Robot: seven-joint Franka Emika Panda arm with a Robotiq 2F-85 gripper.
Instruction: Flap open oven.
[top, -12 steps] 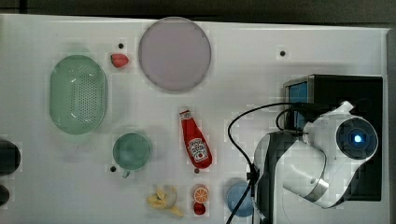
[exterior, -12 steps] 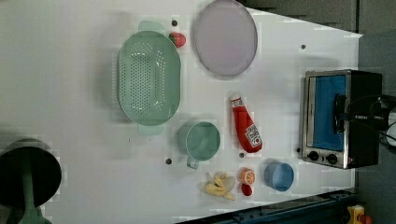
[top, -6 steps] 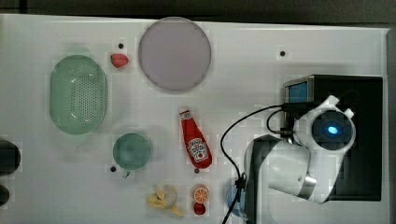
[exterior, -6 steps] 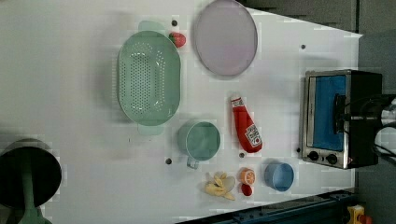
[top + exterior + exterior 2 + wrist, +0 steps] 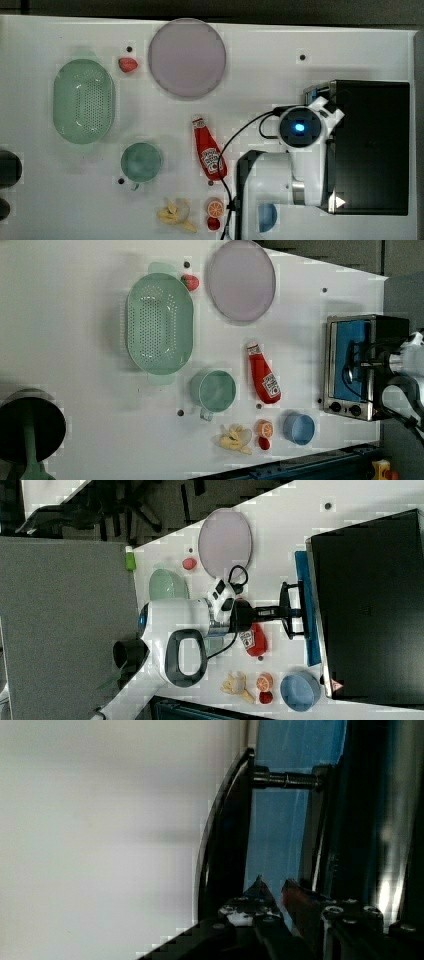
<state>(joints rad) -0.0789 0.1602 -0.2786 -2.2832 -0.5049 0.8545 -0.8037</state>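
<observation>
The oven (image 5: 372, 150) is a black box at the top view's right, its blue glass door (image 5: 350, 340) facing the table's middle. My arm's wrist (image 5: 299, 127) hangs in front of that door. In the right view my gripper (image 5: 299, 612) reaches past the dark bar handle (image 5: 286, 595) to the glass. In the wrist view the gripper (image 5: 275, 887) sits between the handle (image 5: 225, 835) and the blue glass (image 5: 275, 830). Its fingertips (image 5: 260, 887) stand a narrow gap apart with nothing between them. The door looks upright against the oven front.
A ketchup bottle (image 5: 209, 155) lies on the white table left of the arm in the top view. A blue bowl (image 5: 267, 217) sits by the arm's base. Farther left are a purple plate (image 5: 186, 57), a green mug (image 5: 141, 161) and a green colander (image 5: 83, 100).
In the top view the wrist has moved left, from above the oven's roof to in front of the door. The oven has not moved.
</observation>
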